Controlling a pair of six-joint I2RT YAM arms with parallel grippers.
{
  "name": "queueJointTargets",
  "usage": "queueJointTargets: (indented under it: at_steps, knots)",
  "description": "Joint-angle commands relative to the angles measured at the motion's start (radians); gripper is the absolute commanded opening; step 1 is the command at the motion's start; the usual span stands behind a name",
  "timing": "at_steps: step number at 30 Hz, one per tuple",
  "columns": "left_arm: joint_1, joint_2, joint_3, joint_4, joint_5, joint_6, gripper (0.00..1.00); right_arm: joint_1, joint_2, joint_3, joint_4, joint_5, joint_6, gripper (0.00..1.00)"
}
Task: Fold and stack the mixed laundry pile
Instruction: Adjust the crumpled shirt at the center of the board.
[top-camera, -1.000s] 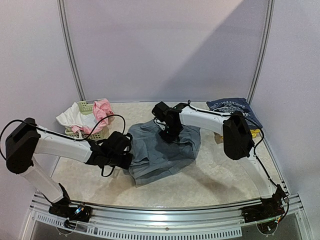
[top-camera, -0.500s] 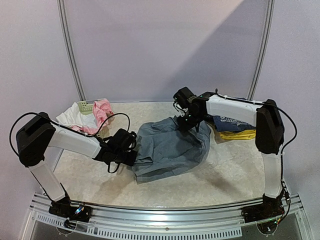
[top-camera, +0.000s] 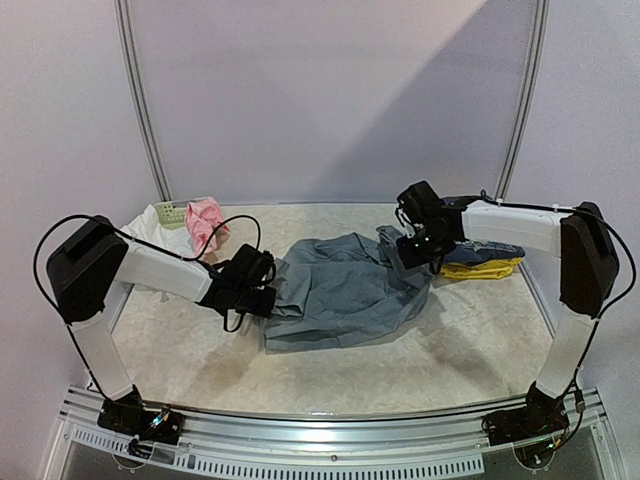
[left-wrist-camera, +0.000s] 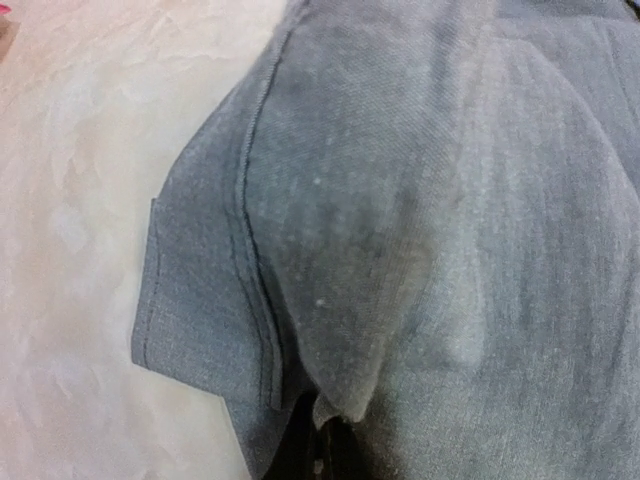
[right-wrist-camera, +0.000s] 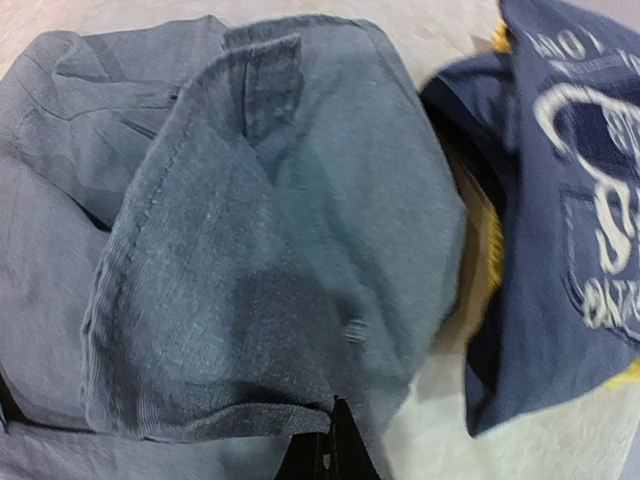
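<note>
Left gripper (top-camera: 268, 298): jaws closed tight on the left edge of the grey shirt (top-camera: 345, 295); in the left wrist view a seamed fold of the grey cloth (left-wrist-camera: 400, 250) runs down into the dark fingertips at the bottom edge. Right gripper (top-camera: 405, 258): jaws likewise pressed together, pinching the right end of the shirt, where the right wrist view shows a hemmed part lifted and doubled over. The shirt lies spread and rumpled between the two grippers, mid-table (top-camera: 450, 340). The navy printed tee (top-camera: 480, 250) sits just beside the right gripper on a yellow garment (top-camera: 480, 268). The pink piece (top-camera: 205, 215) and white piece (top-camera: 160, 225) rest at the pale-green basket (top-camera: 172, 212), far left
</note>
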Motion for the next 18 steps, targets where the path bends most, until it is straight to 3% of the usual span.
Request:
queueJointTargets:
  at_steps: [1, 7, 18]
  knots:
    - [0.061, 0.095, 0.012, -0.109, -0.044, 0.011, 0.00, -0.031, -0.115, -0.098, 0.056, -0.016, 0.057, 0.00]
    - [0.121, 0.080, -0.015, -0.139, -0.097, -0.007, 0.00, -0.031, -0.218, -0.217, 0.083, -0.060, 0.117, 0.00]
    - [0.142, -0.128, -0.097, -0.163, -0.139, -0.035, 0.00, -0.030, -0.488, -0.539, 0.162, -0.248, 0.275, 0.00]
